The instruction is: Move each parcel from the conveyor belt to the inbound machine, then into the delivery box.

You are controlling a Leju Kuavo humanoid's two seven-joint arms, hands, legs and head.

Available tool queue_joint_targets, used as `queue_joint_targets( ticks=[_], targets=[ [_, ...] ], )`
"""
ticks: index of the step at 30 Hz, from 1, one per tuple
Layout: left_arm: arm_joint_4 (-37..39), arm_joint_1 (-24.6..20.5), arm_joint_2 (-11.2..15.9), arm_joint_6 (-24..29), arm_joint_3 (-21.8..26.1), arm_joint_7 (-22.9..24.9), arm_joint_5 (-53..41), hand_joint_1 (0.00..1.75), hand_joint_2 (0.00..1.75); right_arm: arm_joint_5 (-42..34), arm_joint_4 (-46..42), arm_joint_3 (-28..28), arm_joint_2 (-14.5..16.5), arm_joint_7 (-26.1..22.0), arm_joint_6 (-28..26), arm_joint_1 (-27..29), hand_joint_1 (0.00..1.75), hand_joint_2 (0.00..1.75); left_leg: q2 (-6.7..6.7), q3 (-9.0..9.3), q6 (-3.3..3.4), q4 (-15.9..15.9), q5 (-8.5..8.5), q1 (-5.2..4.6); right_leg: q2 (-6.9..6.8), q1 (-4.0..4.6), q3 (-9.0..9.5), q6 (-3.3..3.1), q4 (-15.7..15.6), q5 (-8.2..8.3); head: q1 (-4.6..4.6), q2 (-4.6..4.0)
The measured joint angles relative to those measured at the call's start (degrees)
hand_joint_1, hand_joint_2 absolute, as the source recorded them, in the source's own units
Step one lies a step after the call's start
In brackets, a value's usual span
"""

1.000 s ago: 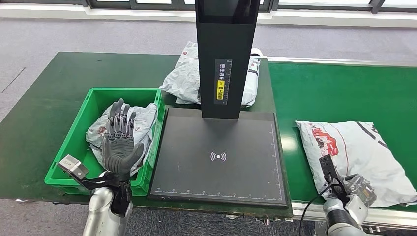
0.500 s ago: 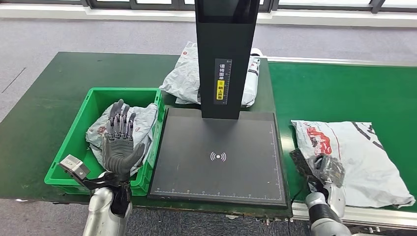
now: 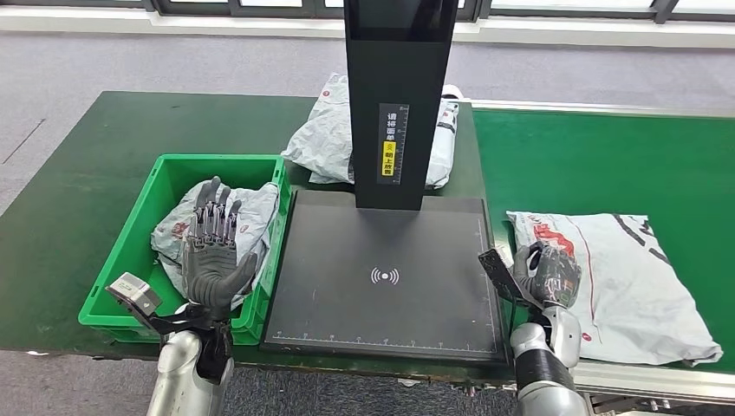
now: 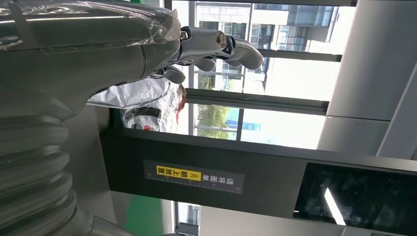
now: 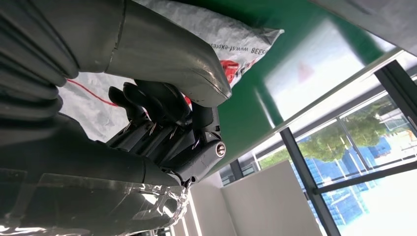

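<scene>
The grey-white plastic mailer parcel with red print (image 3: 620, 277) lies flat on the green conveyor belt (image 3: 607, 165), its near-left edge under the right robot hand (image 3: 546, 276), whose fingers are curled in the air above it. This looks like the pickup for the black inbound machine (image 3: 386, 277). Its post carries a dark and yellow label that says to place the waybill face up. The left robot hand (image 3: 211, 256) waits open, empty, over the green plastic delivery box (image 3: 130, 260).

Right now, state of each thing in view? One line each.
Belt parcel: flat on the conveyor, right hand above its near-left corner.
Bin parcel: lying in the green bin.
Rear parcel: on the table behind the machine column.
Scan plate: bare.
Left hand: open, raised over the bin.
Right hand: fingers curled in the air above the belt parcel.
</scene>
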Motion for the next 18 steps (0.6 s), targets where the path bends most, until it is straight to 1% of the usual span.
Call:
queue_joint_targets(
  ticks=[6, 9, 10, 11, 13, 14, 15, 18],
  targets=[
    [0.0, 0.0, 0.0, 0.0, 0.0, 0.0, 0.0, 0.00, 1.75, -0.1, -0.7, 0.5, 0.3, 0.0, 0.0, 0.2, 1.75, 1.75, 0.00, 0.00, 0.00, 0.0, 0.00, 0.00, 0.00, 0.00, 0.00, 0.00, 0.0, 0.00, 0.00, 0.01],
    [0.0, 0.0, 0.0, 0.0, 0.0, 0.0, 0.0, 0.00, 1.75, -1.4, -1.2, 0.7, 0.5, -1.3, 0.0, 0.4, 1.75, 1.75, 0.00, 0.00, 0.00, 0.0, 0.00, 0.00, 0.00, 0.00, 0.00, 0.00, 0.0, 0.00, 0.00, 0.01],
    [0.0, 0.0, 0.0, 0.0, 0.0, 0.0, 0.0, 0.00, 1.75, -2.4, -2.0, 1.0, 0.6, -2.1, -0.1, 0.8, 1.66, 1.75, 0.00, 0.00, 0.00, 0.0, 0.00, 0.00, 0.00, 0.00, 0.00, 0.00, 0.0, 0.00, 0.00, 0.00],
    [0.1, 0.0, 0.0, 0.1, 0.0, 0.0, 0.0, 0.00, 1.75, -3.4, -3.1, 1.6, 0.9, -2.7, -0.3, 1.3, 1.29, 1.75, 0.00, 0.00, 0.00, 0.0, 0.00, 0.00, 0.00, 0.00, 0.00, 0.00, 0.0, 0.00, 0.00, 0.00],
    [0.2, 0.0, 0.0, 0.4, 0.0, 0.0, -0.1, 0.00, 1.75, -4.5, -6.3, 3.7, 1.6, -1.9, -0.9, 2.9, 0.41, 1.75, 0.00, 0.00, 0.00, 0.0, 0.00, 0.00, 0.00, 0.00, -0.01, 0.00, 0.0, 0.00, 0.00, 0.00],
    [0.3, 0.0, 0.0, 0.5, 0.0, 0.0, -0.1, 0.00, 1.75, -4.2, -7.8, 5.0, 1.9, -0.6, -1.4, 3.6, 0.06, 1.75, 0.00, 0.00, 0.00, 0.0, 0.00, 0.00, 0.01, 0.00, -0.02, -0.01, 0.0, -0.01, 0.00, 0.00],
    [0.4, 0.0, 0.0, 0.6, 0.0, 0.0, -0.2, 0.00, 1.75, -3.4, -9.0, 6.3, 2.0, 1.2, -2.0, 4.3, 0.00, 1.75, 0.01, -0.01, -0.01, 0.0, 0.00, 0.00, 0.01, 0.00, -0.04, -0.01, 0.0, -0.01, 0.00, 0.00],
    [0.5, 0.0, 0.0, 0.9, 0.0, 0.0, -0.3, 0.00, 1.75, 0.1, -11.5, 9.3, 1.9, 8.0, -4.2, 5.5, 0.00, 1.75, 0.02, -0.01, -0.01, 0.0, 0.00, 0.00, 0.03, 0.00, -0.08, -0.01, 0.0, -0.01, -0.01, -0.01]
  ],
)
